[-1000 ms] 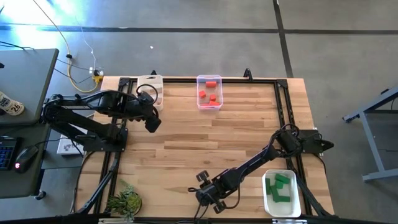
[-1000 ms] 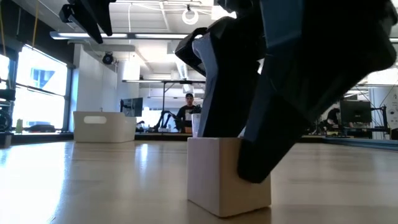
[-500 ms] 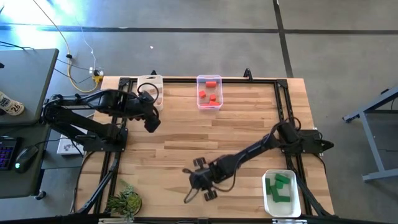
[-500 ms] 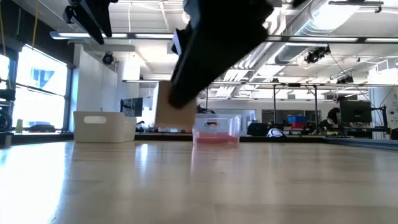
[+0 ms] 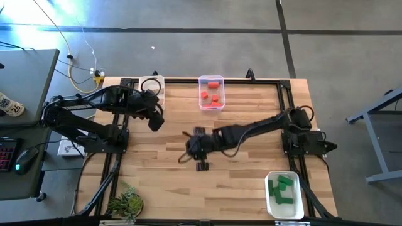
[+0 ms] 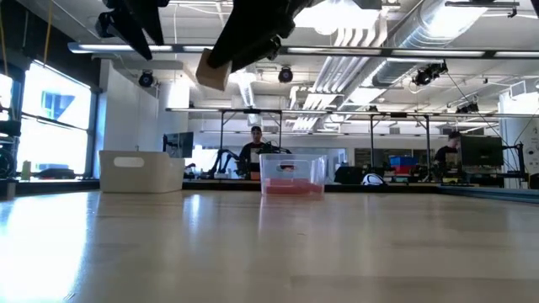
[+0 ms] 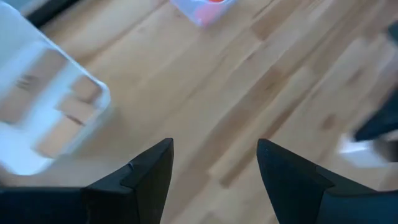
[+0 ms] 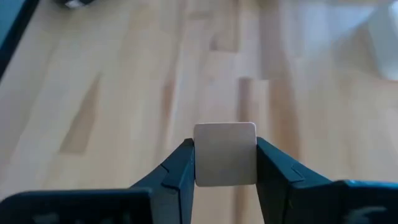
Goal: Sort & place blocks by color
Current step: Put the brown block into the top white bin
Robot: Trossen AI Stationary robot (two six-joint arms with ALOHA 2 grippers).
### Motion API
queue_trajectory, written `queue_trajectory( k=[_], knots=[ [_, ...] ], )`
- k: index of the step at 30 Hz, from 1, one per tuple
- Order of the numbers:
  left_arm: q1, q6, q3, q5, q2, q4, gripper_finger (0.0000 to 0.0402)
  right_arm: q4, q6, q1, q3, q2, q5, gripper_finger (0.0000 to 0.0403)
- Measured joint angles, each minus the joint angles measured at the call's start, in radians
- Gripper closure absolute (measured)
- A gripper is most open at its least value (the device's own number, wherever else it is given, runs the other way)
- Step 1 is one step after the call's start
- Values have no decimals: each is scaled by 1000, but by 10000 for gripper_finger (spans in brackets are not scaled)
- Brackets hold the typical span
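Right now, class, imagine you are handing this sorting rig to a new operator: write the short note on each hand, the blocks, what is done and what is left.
Right hand: shut on a pale wood block, held above mid-table.
Left hand: open, empty, waiting beside the white bin at the far left.
Blocks: red blocks in the clear bin at the far edge; green blocks in the white bin at the near right; pale blocks in the far-left white bin.
Done: red and green look sorted; no loose blocks show on the table.
Left: drop the held block in with the pale ones.
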State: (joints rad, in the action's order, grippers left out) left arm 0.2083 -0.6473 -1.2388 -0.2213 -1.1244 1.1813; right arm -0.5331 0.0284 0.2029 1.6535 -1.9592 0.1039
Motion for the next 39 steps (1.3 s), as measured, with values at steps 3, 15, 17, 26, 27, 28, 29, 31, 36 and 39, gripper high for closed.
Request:
queue_trajectory(
  k=[3, 15, 17, 26, 27, 28, 29, 31, 36, 39],
  knots=[
    [26, -55, 0, 54, 0, -55, 184, 14, -44, -39, 0, 30, 37, 300],
    [138, -97, 0, 140, -5, -248, 184, 98, -263, -129, 0, 71, 240, 299],
    [148, -109, 0, 140, -13, -270, 184, 124, -301, -134, 0, 71, 276, 299],
    [180, -76, 0, 202, -66, -346, 184, 231, -412, -155, 0, 71, 419, 298],
    [182, -74, 0, 212, -73, -352, 184, 235, -413, -158, 0, 71, 421, 298],
    [185, -74, 0, 219, -81, -362, 184, 236, -413, -163, 0, 71, 424, 298],
    [185, -74, 0, 225, -87, -376, 184, 233, -413, -167, 0, 71, 432, 298],
    [185, -75, 0, 245, -95, -392, 184, 231, -414, -171, 0, 71, 453, 298],
    [185, -85, 0, 251, -96, -432, 184, 232, -441, -173, 0, 71, 476, 298],
    [185, -116, 0, 211, -96, -435, 184, 233, -460, -170, 0, 71, 476, 298]
  ],
)
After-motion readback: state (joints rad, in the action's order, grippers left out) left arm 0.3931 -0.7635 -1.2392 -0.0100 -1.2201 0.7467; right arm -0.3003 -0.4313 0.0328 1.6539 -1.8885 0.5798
